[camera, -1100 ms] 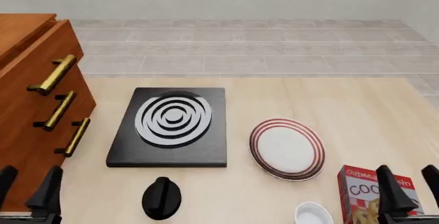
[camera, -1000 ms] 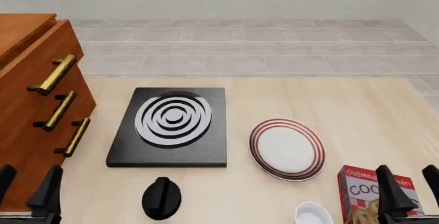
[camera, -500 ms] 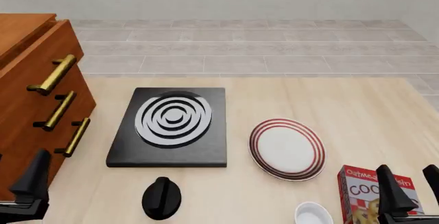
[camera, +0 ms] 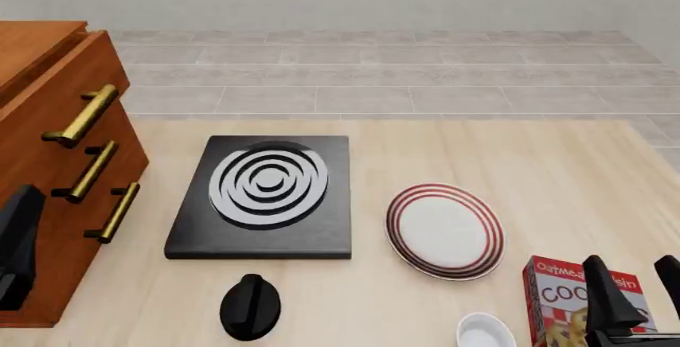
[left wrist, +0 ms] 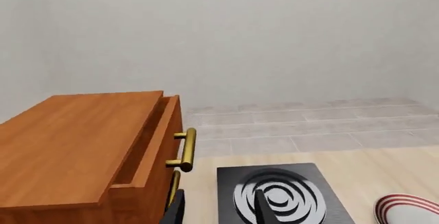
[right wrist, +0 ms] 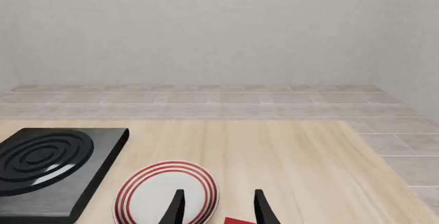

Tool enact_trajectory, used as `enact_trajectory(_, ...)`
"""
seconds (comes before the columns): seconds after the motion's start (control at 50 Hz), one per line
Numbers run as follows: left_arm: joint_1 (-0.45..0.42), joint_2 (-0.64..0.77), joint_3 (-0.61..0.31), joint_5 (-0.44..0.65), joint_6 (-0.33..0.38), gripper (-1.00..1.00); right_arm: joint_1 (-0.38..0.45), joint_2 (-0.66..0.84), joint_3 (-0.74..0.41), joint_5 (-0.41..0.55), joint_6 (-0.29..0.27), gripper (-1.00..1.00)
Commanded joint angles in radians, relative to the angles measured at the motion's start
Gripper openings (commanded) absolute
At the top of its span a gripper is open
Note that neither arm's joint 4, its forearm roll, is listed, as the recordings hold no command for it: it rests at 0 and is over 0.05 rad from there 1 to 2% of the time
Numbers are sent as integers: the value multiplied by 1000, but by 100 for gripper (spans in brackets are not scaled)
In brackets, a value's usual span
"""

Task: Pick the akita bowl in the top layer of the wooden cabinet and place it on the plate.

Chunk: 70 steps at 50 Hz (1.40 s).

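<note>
At desk's left edge, wooden cabinet [camera: 48, 164] w/ top layer [left wrist: 147, 147] pulled slightly out; akita bowl not visible. Left tool [left wrist: 219, 208] released, fingers apart, in front of cabinet face near lower handles. Plate [camera: 443, 230] sits right of stove [camera: 266, 196], open desk beyond it. Right tool [right wrist: 218, 208] released, near cookie box [camera: 574, 299] and small white bowl [camera: 486, 333].

Black stove [camera: 263, 196], black knob [camera: 251, 306], cookie box [camera: 572, 299], white bowl [camera: 486, 332].

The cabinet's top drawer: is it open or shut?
Slightly open: in the left wrist view the top drawer front stands forward of the wooden cabinet top, leaving a gap.
</note>
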Motion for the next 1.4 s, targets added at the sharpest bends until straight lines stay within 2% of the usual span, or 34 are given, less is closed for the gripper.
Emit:
enact_trajectory(0.02,-20,53,-145,65,17,100,0,0,1,1,0,100)
enact_trajectory(0.34,-24,152,-339,149,27,100,1,13,2,-10,0,100)
enact_trajectory(0.46,-22,197,-356,161,29,100,0,24,2,-21,0,100)
enact_trajectory(0.5,-24,217,-359,163,51,100,0,23,2,-20,-1,100)
enact_trajectory(0.78,-20,333,-498,229,62,100,-1,42,2,-34,-2,100)
enact_trajectory(0.94,-24,375,-550,243,101,100,-5,44,2,-35,-3,100)
enact_trajectory(0.96,-26,387,-559,244,123,100,-7,47,2,-38,-3,100)
enact_trajectory(1.02,-35,398,-576,254,115,100,-7,54,2,-46,-4,100)
enact_trajectory(1.16,-37,454,-626,299,157,100,-5,55,2,-46,-3,100)
enact_trajectory(1.24,-57,480,-655,328,153,100,-4,59,2,-49,-3,100)
enact_trajectory(1.26,-57,480,-655,327,153,100,-4,60,2,-50,-3,100)
enact_trajectory(1.28,-51,492,-664,336,182,100,-4,56,2,-46,-2,100)
enact_trajectory(1.32,-47,501,-693,351,171,100,-4,54,2,-45,-2,100)
enact_trajectory(1.34,-42,497,-693,346,202,100,-5,45,2,-37,-2,100)
enact_trajectory(1.38,-38,517,-716,364,187,100,-6,36,2,-29,-2,100)
enact_trajectory(1.4,-31,520,-719,367,204,100,-6,34,1,-27,-1,100)
